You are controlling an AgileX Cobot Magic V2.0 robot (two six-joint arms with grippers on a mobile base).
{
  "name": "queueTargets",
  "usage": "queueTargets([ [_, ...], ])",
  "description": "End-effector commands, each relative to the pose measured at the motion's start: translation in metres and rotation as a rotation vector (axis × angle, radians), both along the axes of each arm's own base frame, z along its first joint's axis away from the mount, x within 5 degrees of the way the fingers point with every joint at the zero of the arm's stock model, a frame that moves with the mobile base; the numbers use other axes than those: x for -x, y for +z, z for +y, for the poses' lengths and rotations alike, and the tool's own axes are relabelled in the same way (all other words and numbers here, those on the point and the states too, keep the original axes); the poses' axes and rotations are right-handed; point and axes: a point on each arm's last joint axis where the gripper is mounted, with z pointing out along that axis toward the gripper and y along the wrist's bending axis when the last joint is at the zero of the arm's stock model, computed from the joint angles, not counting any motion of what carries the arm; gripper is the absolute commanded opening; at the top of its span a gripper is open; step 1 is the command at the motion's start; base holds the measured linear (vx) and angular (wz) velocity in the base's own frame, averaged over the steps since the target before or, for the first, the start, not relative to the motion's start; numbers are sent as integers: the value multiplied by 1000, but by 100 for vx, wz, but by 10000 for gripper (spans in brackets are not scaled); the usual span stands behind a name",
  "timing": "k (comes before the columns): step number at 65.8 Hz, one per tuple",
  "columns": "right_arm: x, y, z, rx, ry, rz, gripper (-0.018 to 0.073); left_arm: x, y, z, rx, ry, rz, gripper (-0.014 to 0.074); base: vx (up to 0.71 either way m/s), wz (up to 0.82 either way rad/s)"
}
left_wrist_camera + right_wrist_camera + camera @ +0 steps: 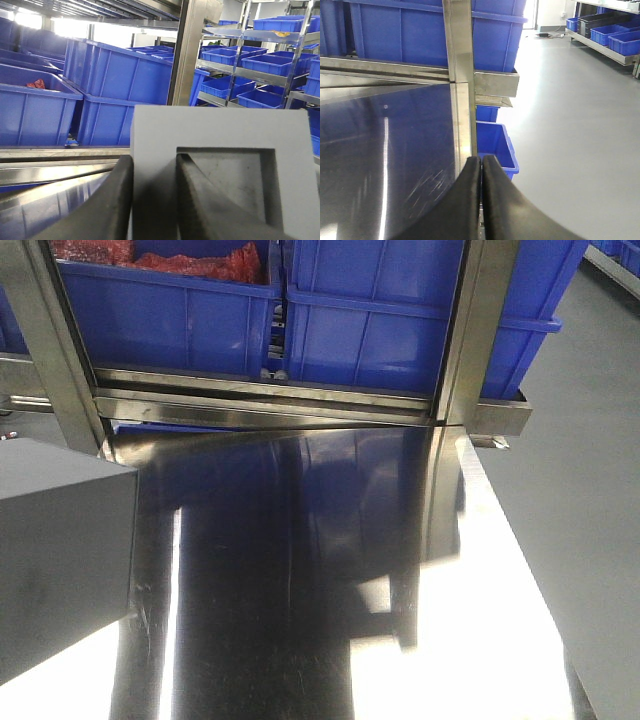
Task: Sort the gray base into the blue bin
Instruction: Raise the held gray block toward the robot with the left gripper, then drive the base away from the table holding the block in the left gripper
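**A:** Status of the left gripper (154, 161)?

**B:** Nearly closed and clamped on the base (220, 145). One finger (112, 205) bears on the outer face. The other sits inside the square hollow, so one wall of the block is pinched between them. The hollow faces the wrist camera.

**A:** Location of the base?

**B:** Held up in that gripper, at 8 o'clock in the front view, over the near-left part of the table (300, 620).

**A:** Right gripper (481, 162)?

**B:** Fully closed, finger against finger, nothing between them. It hangs over the table's right edge, with a steel post (460, 75) at 12 o'clock.

**A:** Bins?

**B:** Two stand side by side on the rack at 12 o'clock, behind the table. The left bin (170, 325) contains red material (190, 262). The right bin (400, 330) stands just beside it. Both floors are hidden, so I cannot tell which one is the target. The base is well apart from both.
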Motion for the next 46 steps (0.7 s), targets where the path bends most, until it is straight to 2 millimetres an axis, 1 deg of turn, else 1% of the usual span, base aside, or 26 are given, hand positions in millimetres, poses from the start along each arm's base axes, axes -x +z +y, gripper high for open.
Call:
queueTargets([
  [1,-2,5,0,18,-2,-53,-5,2,19,1,65,-3,-107,-6,0,0],
  [46,-2,5,0,18,-2,-53,-5,2,19,1,65,-3,-106,-6,0,0],
])
